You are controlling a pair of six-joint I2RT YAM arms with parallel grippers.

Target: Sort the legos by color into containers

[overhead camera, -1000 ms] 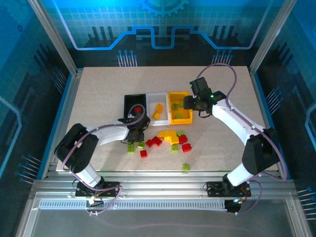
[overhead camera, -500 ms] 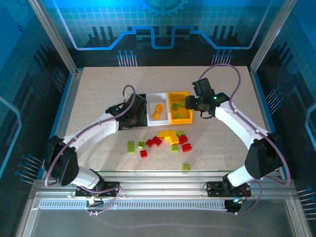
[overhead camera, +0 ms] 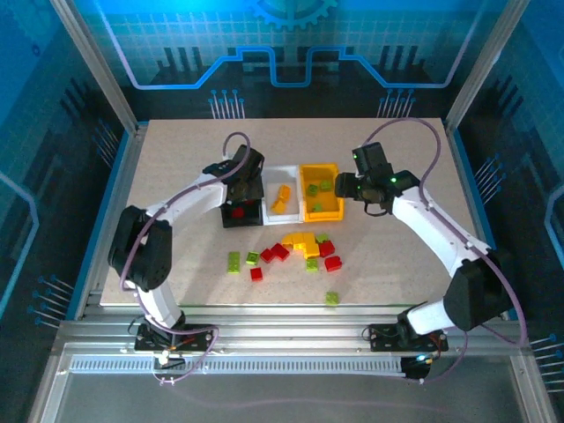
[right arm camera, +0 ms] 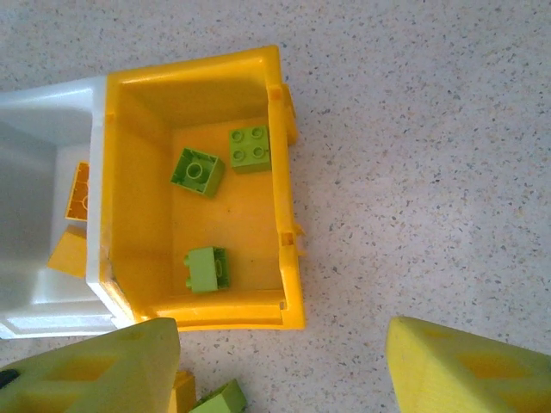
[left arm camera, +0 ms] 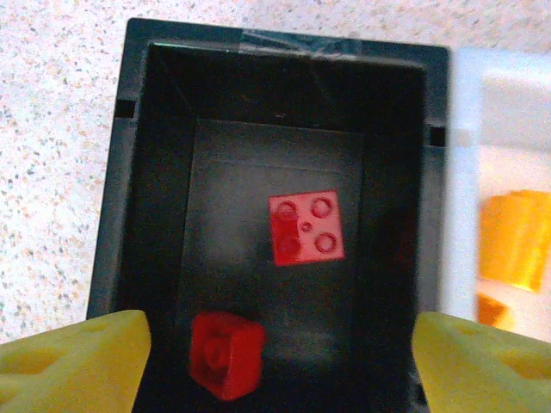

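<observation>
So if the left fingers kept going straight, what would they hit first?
Probably the rim of the black bin: the open left fingers hang about over its side walls, the red bricks between them. Depth is unclear.

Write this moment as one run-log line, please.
left pincer: open over black bin, two red bricks inside | right pincer: open near yellow bin, three green bricks inside | loose bricks on table

My left arm arcs from its base at seven o'clock toward eleven, wrist bent downward, the left gripper [overhead camera: 242,189] spread wide and empty. My right arm sweeps from five o'clock toward one, the right gripper [overhead camera: 340,187] pointing to nine o'clock, fingers parted, holding nothing.
</observation>
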